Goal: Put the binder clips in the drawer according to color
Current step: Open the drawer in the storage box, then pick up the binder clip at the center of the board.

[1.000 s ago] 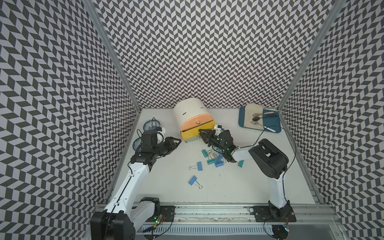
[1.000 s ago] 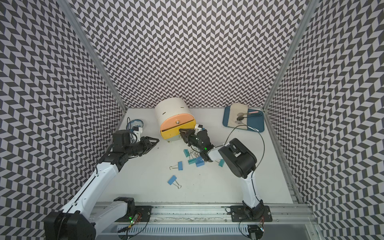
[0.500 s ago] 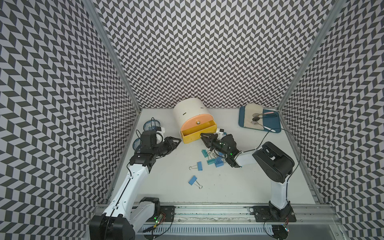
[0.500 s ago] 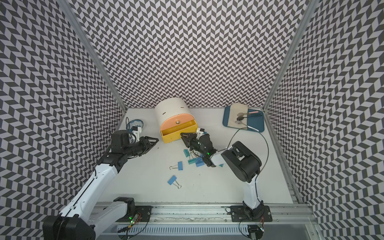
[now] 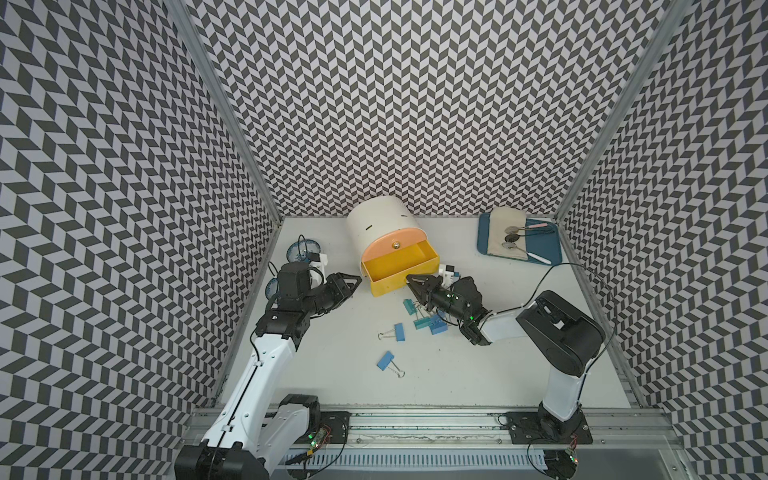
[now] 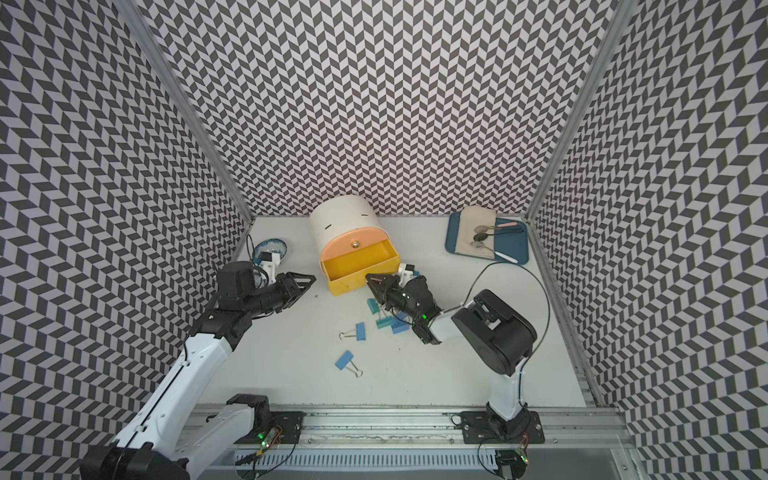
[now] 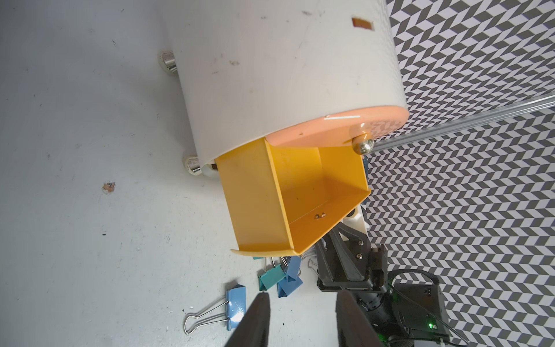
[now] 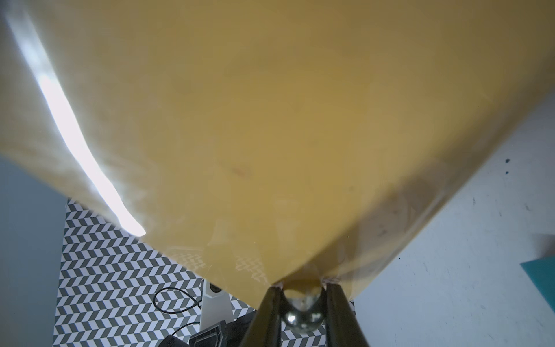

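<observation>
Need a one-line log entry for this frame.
yellow drawer: out, empty | right gripper: shut on knob | left gripper: open, empty, beside cabinet | clips: blue and teal, on table

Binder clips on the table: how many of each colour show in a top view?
Blue binder clips: 3
Teal binder clips: 2
Total: 5 told apart; the overlapping pile may hide more.

Table (image 5: 478, 374): cabinet (image 5: 376, 220) at far centre, one drawer (image 5: 388, 286) pulled out toward the near side. Binder clips (image 5: 428, 322) on table, just near and right of drawer; one clip (image 5: 385, 360) apart, nearer. Tray (image 5: 540, 249) far right, spoons (image 5: 513, 238) on it. Dishes (image 5: 300, 251) far left.
</observation>
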You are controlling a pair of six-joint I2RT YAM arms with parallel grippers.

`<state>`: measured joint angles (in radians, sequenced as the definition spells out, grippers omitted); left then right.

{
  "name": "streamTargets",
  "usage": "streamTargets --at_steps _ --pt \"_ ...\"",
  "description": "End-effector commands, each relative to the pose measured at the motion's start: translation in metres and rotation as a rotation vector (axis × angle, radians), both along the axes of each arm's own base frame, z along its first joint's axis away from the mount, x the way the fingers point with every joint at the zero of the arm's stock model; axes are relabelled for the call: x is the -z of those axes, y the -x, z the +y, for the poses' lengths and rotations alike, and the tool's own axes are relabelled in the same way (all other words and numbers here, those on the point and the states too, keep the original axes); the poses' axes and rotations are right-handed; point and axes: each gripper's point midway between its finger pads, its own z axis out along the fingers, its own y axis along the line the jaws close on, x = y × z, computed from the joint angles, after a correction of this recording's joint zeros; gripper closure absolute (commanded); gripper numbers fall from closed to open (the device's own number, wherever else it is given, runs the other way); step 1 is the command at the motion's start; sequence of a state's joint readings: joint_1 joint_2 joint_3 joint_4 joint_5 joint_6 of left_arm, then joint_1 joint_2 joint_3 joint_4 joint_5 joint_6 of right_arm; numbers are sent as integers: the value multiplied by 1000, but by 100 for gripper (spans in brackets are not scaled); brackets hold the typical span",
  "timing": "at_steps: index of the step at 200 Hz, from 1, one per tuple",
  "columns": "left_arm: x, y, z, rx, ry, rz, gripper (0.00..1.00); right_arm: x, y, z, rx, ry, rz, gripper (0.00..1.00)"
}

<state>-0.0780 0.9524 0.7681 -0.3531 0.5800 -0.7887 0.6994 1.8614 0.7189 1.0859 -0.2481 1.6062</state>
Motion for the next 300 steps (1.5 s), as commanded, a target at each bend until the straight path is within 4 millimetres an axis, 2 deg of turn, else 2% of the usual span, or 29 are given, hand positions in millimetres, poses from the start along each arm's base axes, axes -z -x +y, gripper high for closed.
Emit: streamTargets --at_steps 1,89,102,154,205,252,300 --pt "-5 3 0 -3 12 -21 59 -21 13 4 -37 -46 -42 79" --pt "-5 11 2 -15 19 -24 59 -14 22 3 -49 -55 -22 78" --pt "-4 11 2 -15 19 -23 59 -14 22 2 -48 -55 -22 74" --pt "-4 12 2 -16 17 -25 59 -18 23 -1 -37 -28 -35 46" --pt "-5 13 2 -12 11 -27 59 -22 31 -16 -24 26 -50 36" --pt "5 21 4 -11 -2 -7 58 -22 36 -39 -39 247 -120 32" --pt "41 40 6 -19 -4 61 54 -18 45 -70 -72 656 -288 29"
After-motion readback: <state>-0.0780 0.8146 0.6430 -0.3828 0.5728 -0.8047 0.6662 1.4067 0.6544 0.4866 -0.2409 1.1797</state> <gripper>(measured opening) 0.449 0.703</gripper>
